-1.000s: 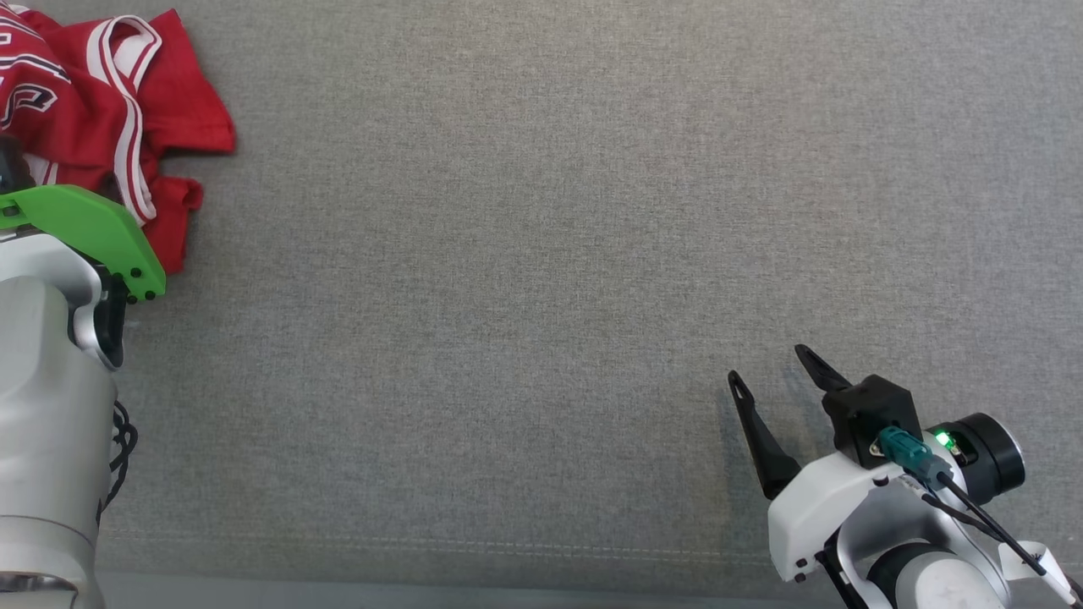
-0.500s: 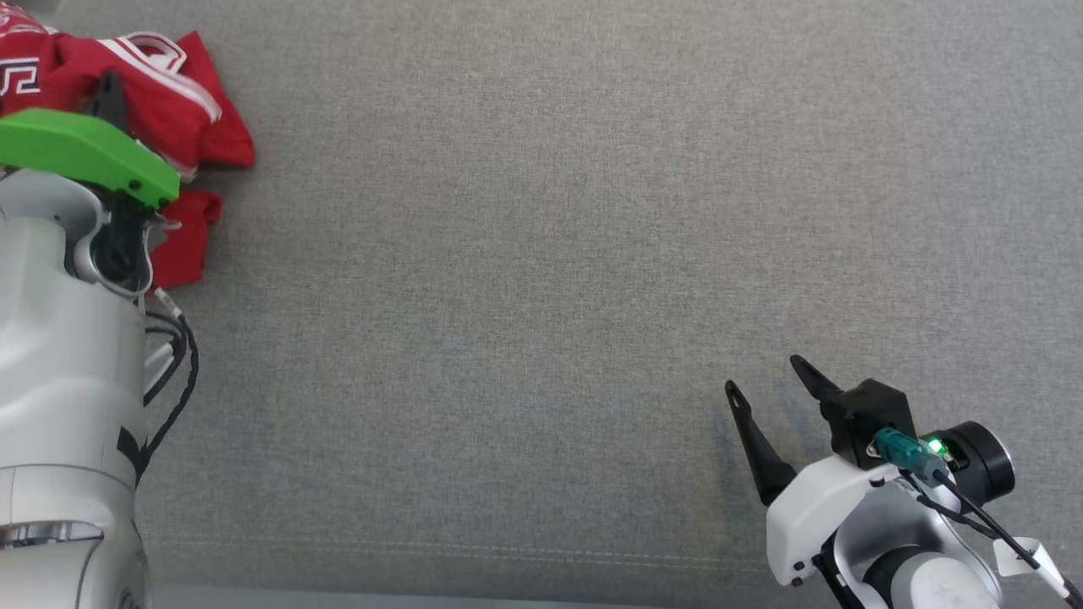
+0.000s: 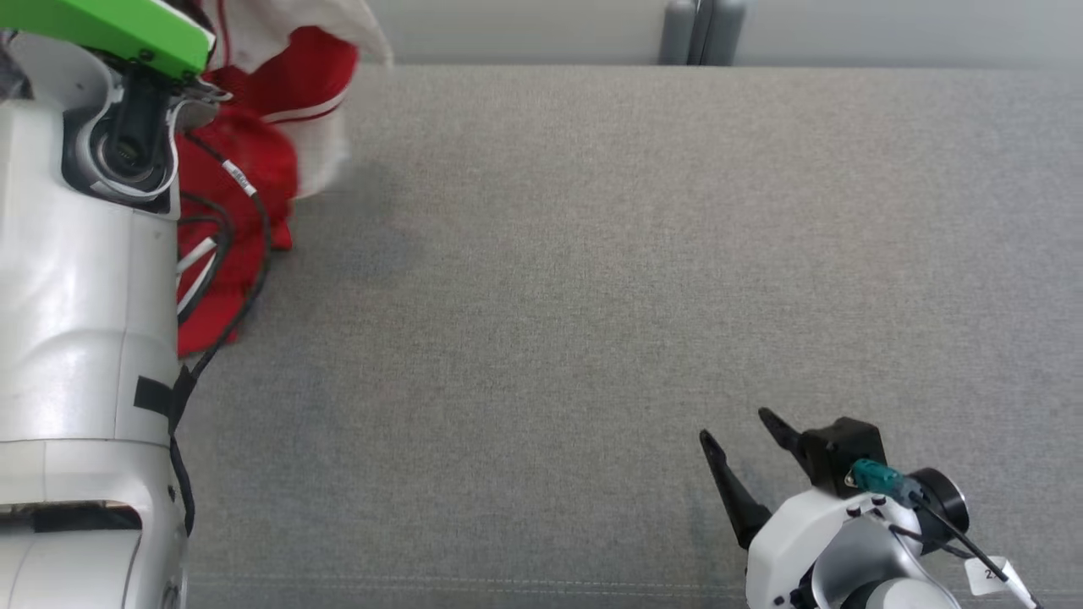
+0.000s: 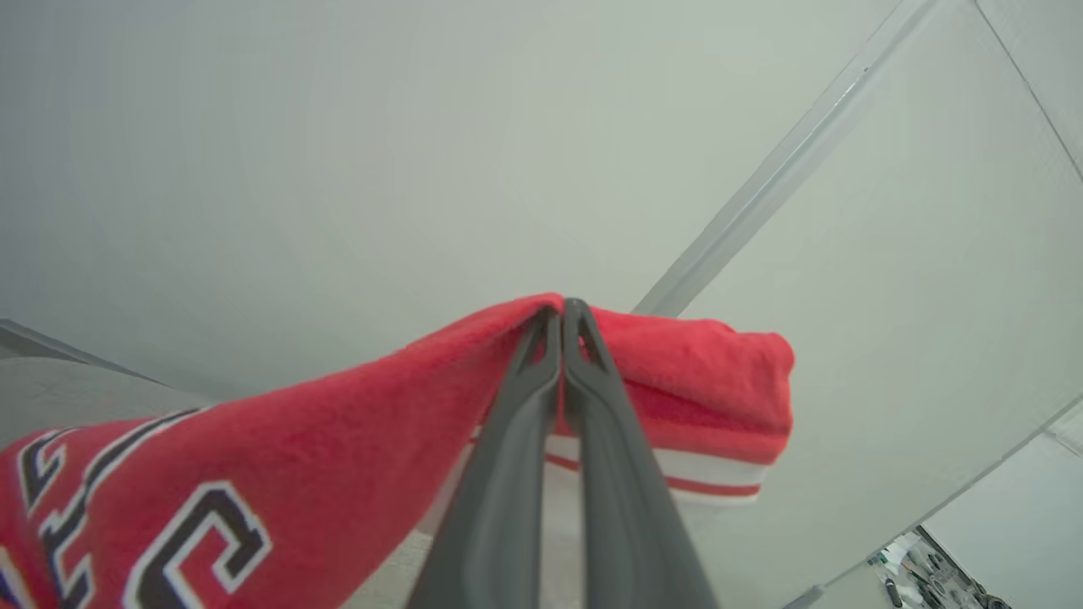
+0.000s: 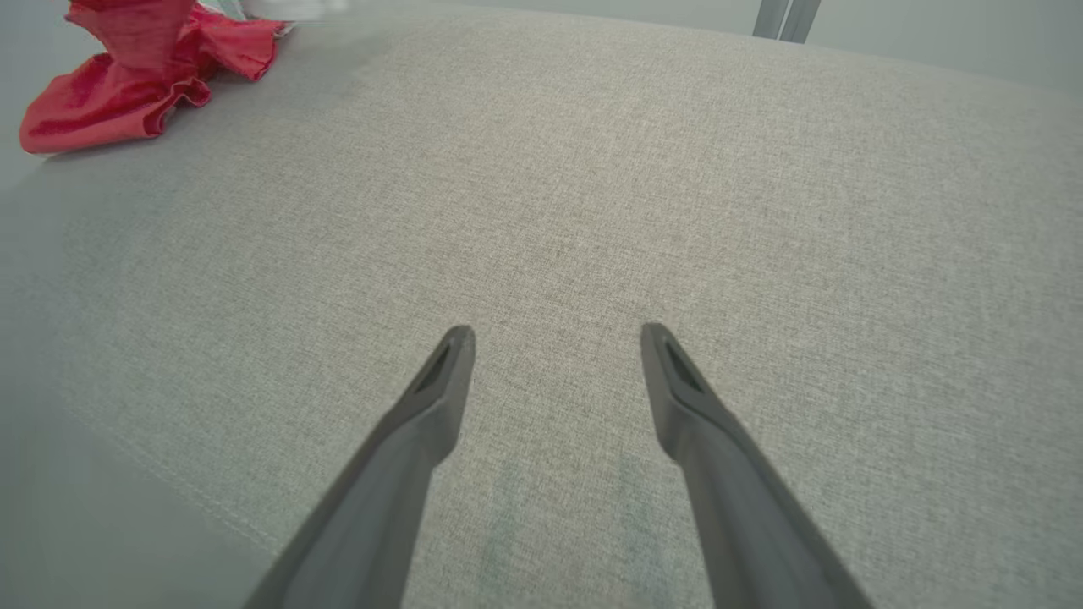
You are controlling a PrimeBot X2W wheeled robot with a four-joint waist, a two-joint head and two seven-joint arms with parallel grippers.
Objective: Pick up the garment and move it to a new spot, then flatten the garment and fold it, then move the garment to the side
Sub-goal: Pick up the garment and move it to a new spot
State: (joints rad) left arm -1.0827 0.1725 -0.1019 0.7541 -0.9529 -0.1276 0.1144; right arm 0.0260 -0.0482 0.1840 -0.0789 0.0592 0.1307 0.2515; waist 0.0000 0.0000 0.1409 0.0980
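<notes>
Left wrist view: the garment (image 4: 321, 457), a red jersey with white trim and black-and-white lettering, is clamped in my left gripper (image 4: 560, 311). The two dark fingers (image 4: 508, 474) press together on a fold of the red cloth. The cloth drapes down on both sides of them, lettering on one side and a white-striped hem on the other. Behind it I see a pale wall, so this pinched fold is up off the table.

In the head view the jersey sits at the far left corner of the grey fabric table (image 3: 592, 254). It is bunched up and partly hidden behind my left arm (image 3: 76, 296). Its white lining shows at the top, just past the table's far edge, and the picture is blurred there. In the right wrist view the lower red folds rest on the table at that same corner, while the rest rises out of the frame.

A green cover (image 3: 110, 25) caps the left arm's wrist, and a black cable (image 3: 245, 254) hangs from it across the red cloth.

My right gripper (image 3: 734, 425) is over the table's near edge on the right side, well apart from the jersey. Its fingers are spread wide with nothing between them, only bare grey fabric below.

A grey post (image 3: 698, 30) stands beyond the table's far edge.
</notes>
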